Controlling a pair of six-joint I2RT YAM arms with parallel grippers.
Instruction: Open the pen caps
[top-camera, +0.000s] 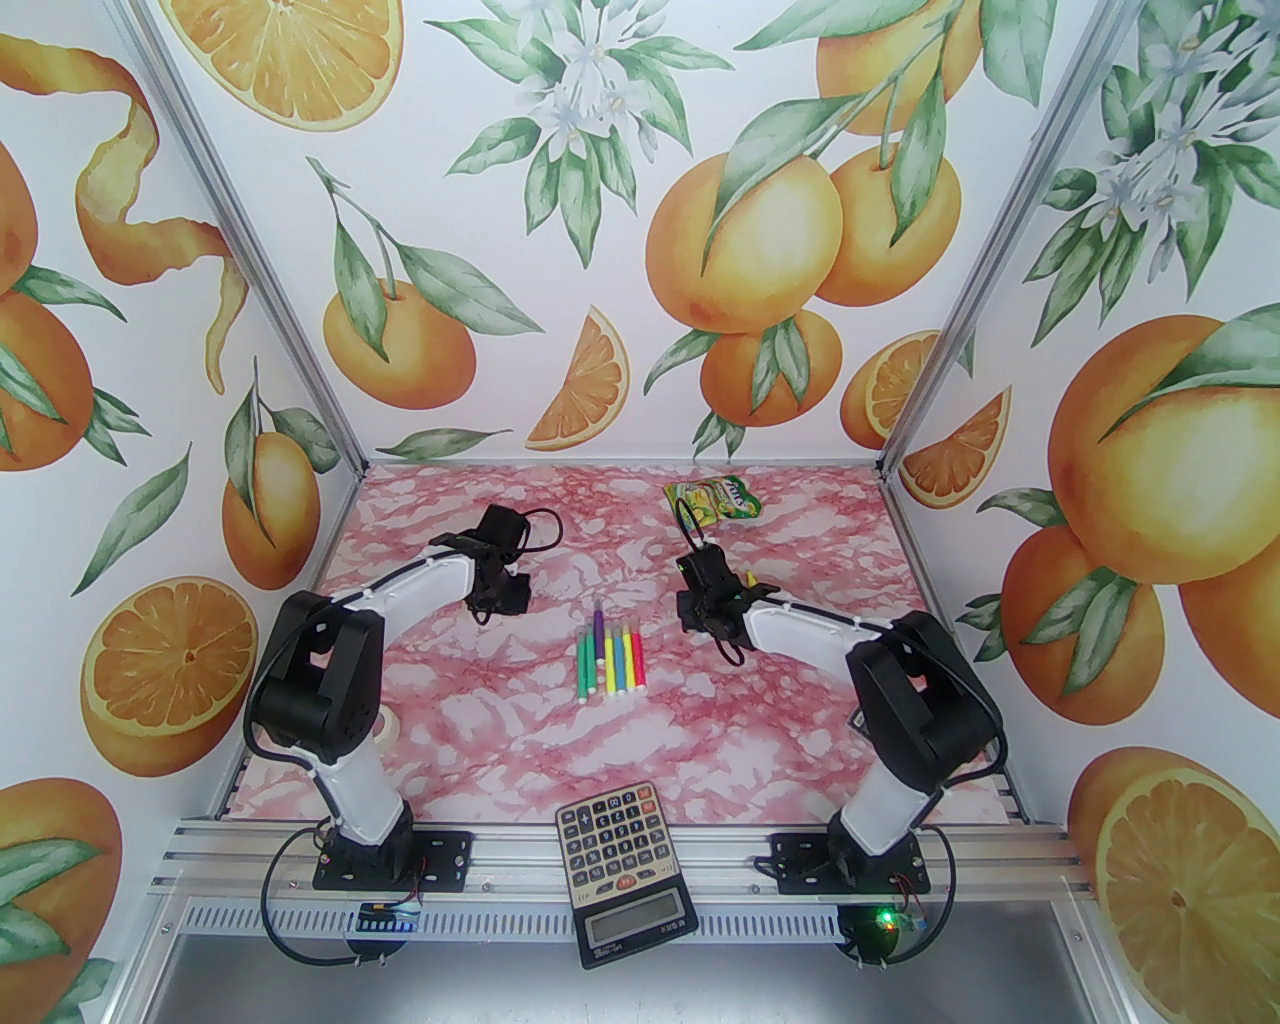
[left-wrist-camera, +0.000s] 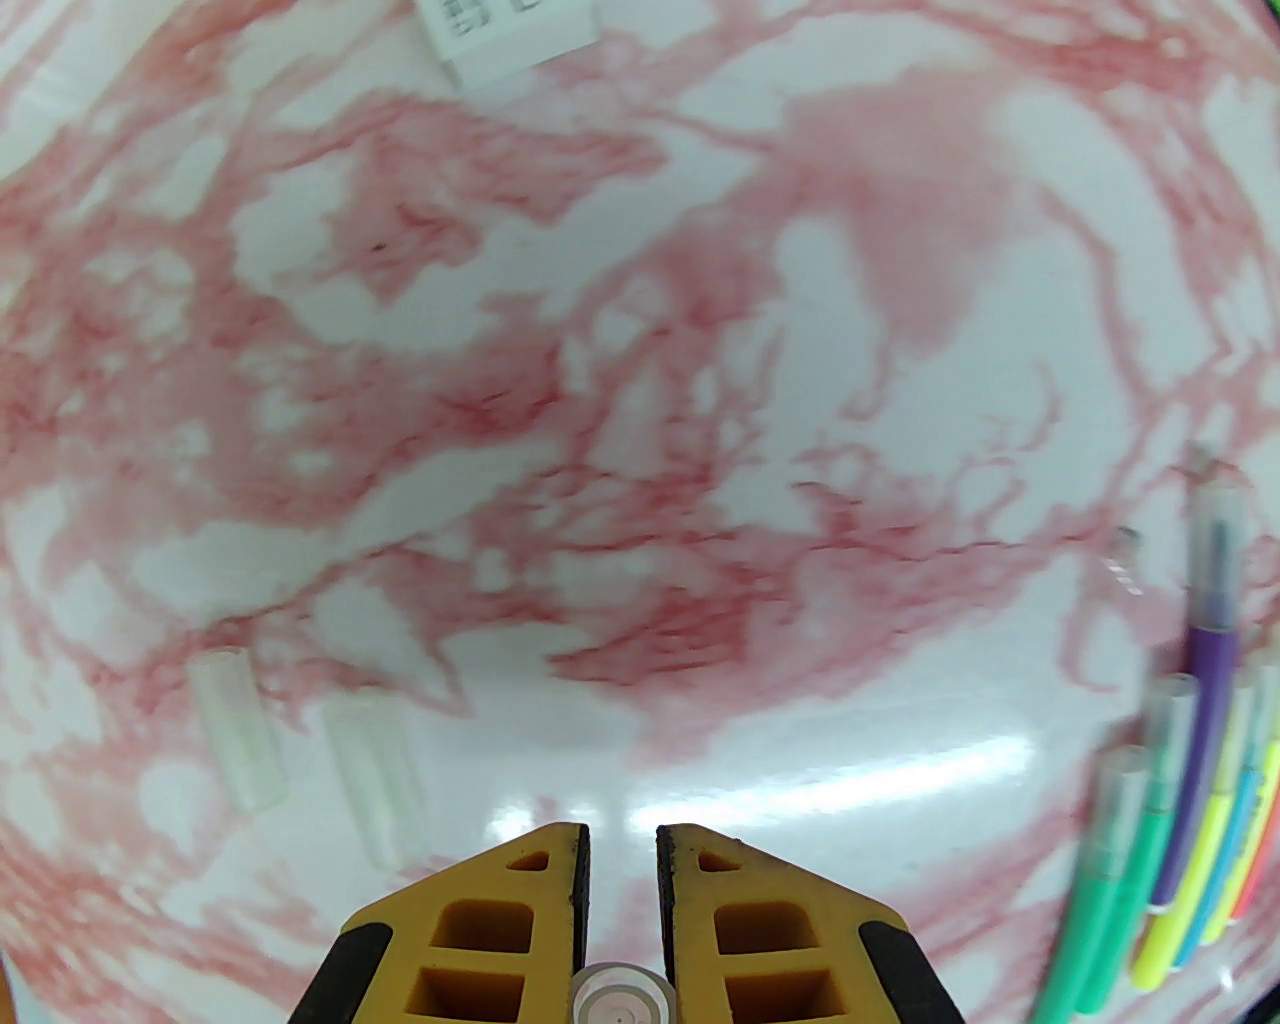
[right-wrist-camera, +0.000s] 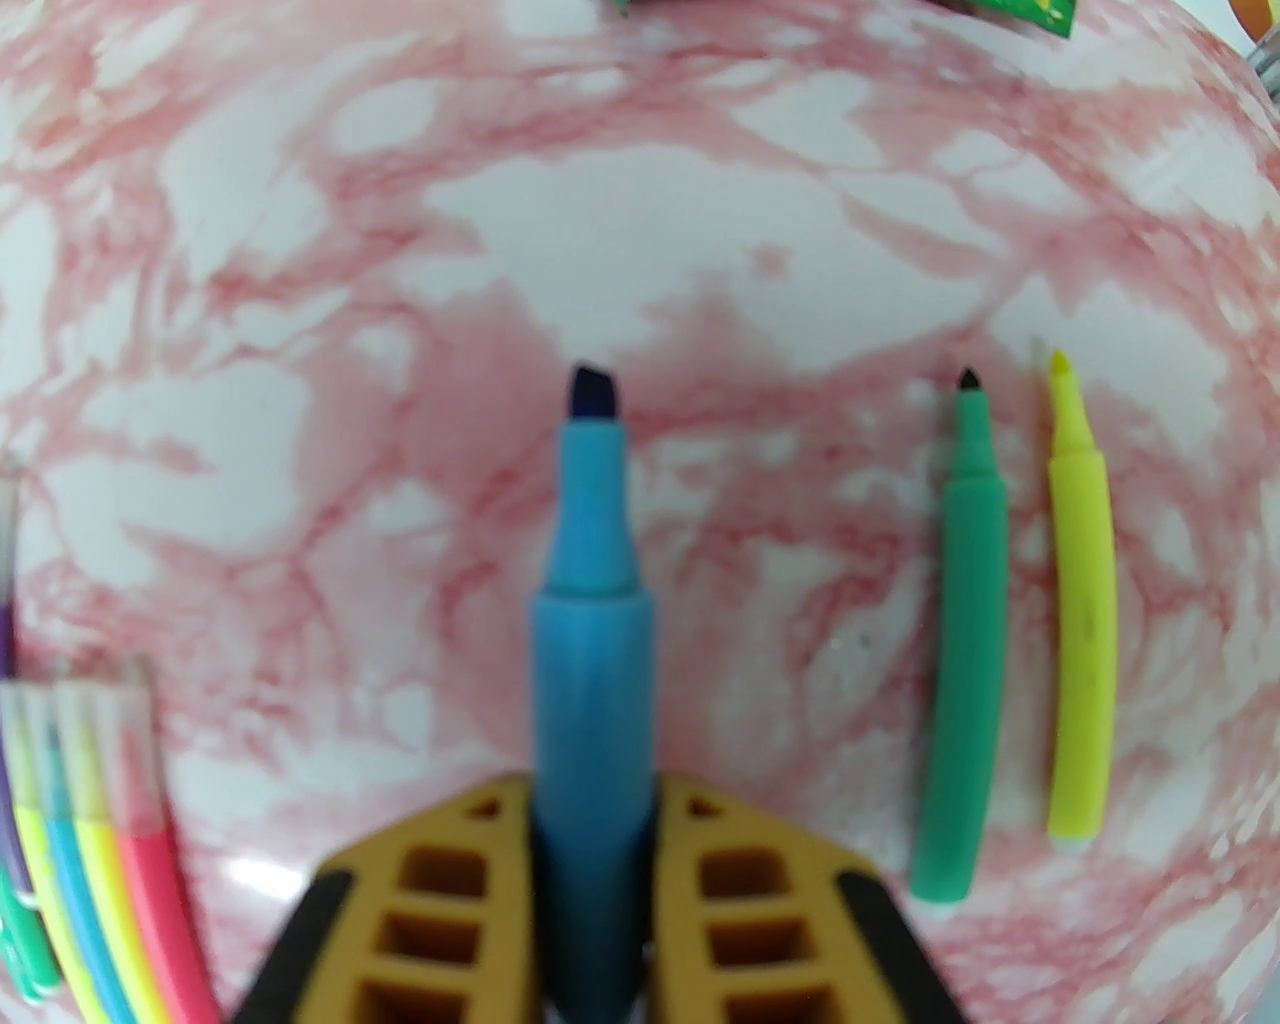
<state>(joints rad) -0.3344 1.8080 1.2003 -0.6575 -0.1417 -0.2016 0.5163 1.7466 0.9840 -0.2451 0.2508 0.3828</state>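
The left gripper (left-wrist-camera: 622, 840) has its yellow fingers pressed together on a clear round plastic pen cap (left-wrist-camera: 620, 993), seen end-on between them. Two more clear cylindrical caps (left-wrist-camera: 235, 725) lie on the pink marbled table (left-wrist-camera: 700, 300), left of this gripper and apart from each other.

The right gripper (right-wrist-camera: 595, 790) pinches the barrel of a blue felt-tip marker (right-wrist-camera: 590, 640). The marker's dark tip is bare and points toward the far side. To its right lie an uncapped green marker (right-wrist-camera: 965, 640) and an uncapped yellow marker (right-wrist-camera: 1082, 620), side by side and not touching.

A row of capped markers (top-camera: 610, 660) in green, purple, yellow, blue and pink lies mid-table between the arms. A grey calculator (top-camera: 625, 870) rests at the near edge, and a green-yellow snack packet (top-camera: 715, 500) lies at the far edge.
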